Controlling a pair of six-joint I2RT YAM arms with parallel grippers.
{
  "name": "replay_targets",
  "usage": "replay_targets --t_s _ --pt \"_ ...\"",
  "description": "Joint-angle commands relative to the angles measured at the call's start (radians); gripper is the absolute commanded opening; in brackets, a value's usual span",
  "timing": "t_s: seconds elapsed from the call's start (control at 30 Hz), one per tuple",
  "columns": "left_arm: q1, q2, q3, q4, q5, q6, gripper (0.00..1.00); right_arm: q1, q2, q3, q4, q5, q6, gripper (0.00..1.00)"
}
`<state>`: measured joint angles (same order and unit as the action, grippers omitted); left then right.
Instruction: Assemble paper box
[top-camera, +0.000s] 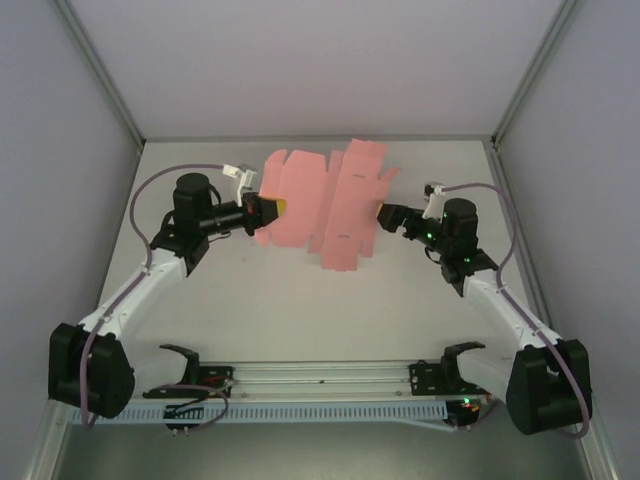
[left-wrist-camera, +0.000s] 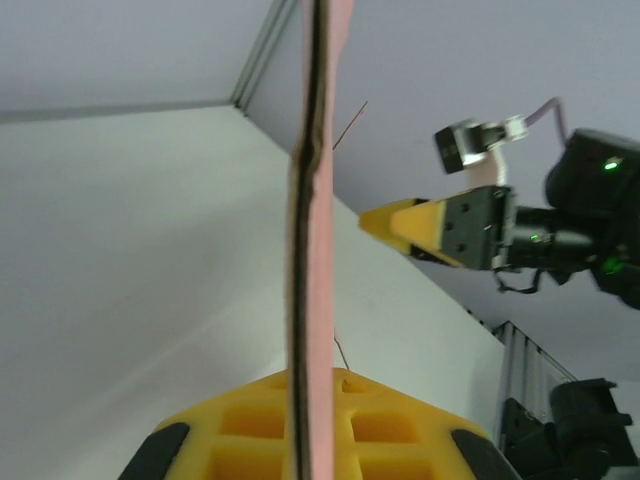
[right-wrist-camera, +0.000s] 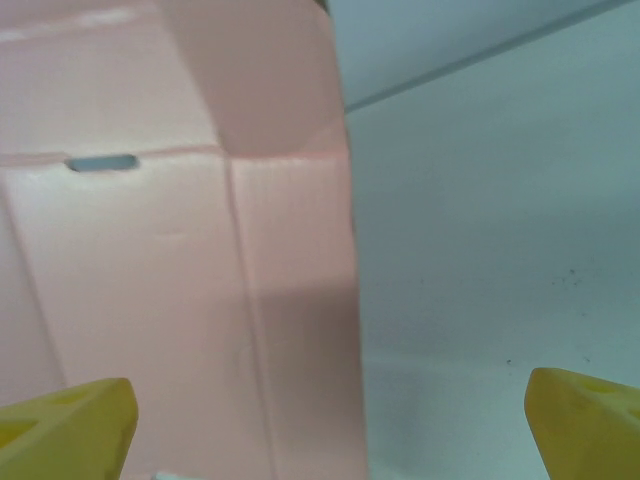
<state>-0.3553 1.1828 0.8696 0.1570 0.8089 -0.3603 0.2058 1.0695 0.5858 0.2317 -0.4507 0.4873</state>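
The paper box (top-camera: 320, 205) is a flat pink die-cut sheet with flaps and creases, held off the white table towards the back. My left gripper (top-camera: 272, 208) is shut on its left edge. In the left wrist view the sheet (left-wrist-camera: 322, 200) runs edge-on straight up from between the yellow fingers (left-wrist-camera: 400, 430) of that gripper (left-wrist-camera: 316, 385). My right gripper (top-camera: 384, 214) stands open just off the sheet's right edge, its yellow tips apart from the card. In the right wrist view the sheet (right-wrist-camera: 150, 280) covers the left half, and its right edge lies between the wide-spread fingertips (right-wrist-camera: 585, 420) of the right gripper (right-wrist-camera: 325, 430).
The white table (top-camera: 300, 310) is bare between the arms and the sheet. Grey enclosure walls close the left, right and back sides. An aluminium rail (top-camera: 320, 375) with both arm bases runs along the near edge.
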Motion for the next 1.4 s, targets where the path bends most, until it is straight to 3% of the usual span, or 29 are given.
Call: replay_targets --t_s 0.0,0.4,0.47,0.63,0.7,0.9,1.07,1.17,1.23,1.37 --pt "-0.01 -0.043 0.033 0.031 0.038 -0.018 0.0 0.0 -0.048 -0.072 0.19 -0.083 -0.003 1.0" --pt "-0.022 -0.121 0.038 0.113 0.056 -0.123 0.0 0.0 0.03 -0.102 0.429 -0.321 0.154 0.86" --pt "-0.023 -0.133 0.035 0.128 0.058 -0.136 0.0 0.0 0.054 -0.09 0.442 -0.339 0.166 0.8" --pt "-0.023 -0.153 0.035 0.108 0.031 -0.126 0.0 0.0 0.097 -0.114 0.6 -0.384 0.237 0.42" --pt "-0.023 -0.153 0.038 0.081 0.003 -0.112 0.0 -0.001 0.1 -0.125 0.653 -0.392 0.263 0.33" --pt "-0.024 -0.152 0.03 0.022 -0.068 -0.083 0.0 0.0 0.094 -0.11 0.564 -0.364 0.218 0.05" --pt "-0.024 -0.155 0.015 -0.038 -0.146 -0.073 0.0 -0.001 0.078 -0.097 0.518 -0.355 0.162 0.0" --pt "-0.023 -0.155 0.006 -0.143 -0.298 -0.064 0.24 0.004 0.05 -0.053 0.322 -0.344 0.063 0.0" --pt "-0.024 -0.155 -0.026 -0.197 -0.403 -0.062 0.48 0.022 0.034 -0.029 0.176 -0.319 -0.006 0.0" --pt "-0.023 -0.134 -0.16 -0.189 -0.484 -0.093 0.54 0.084 0.033 -0.055 0.068 -0.3 -0.072 0.0"
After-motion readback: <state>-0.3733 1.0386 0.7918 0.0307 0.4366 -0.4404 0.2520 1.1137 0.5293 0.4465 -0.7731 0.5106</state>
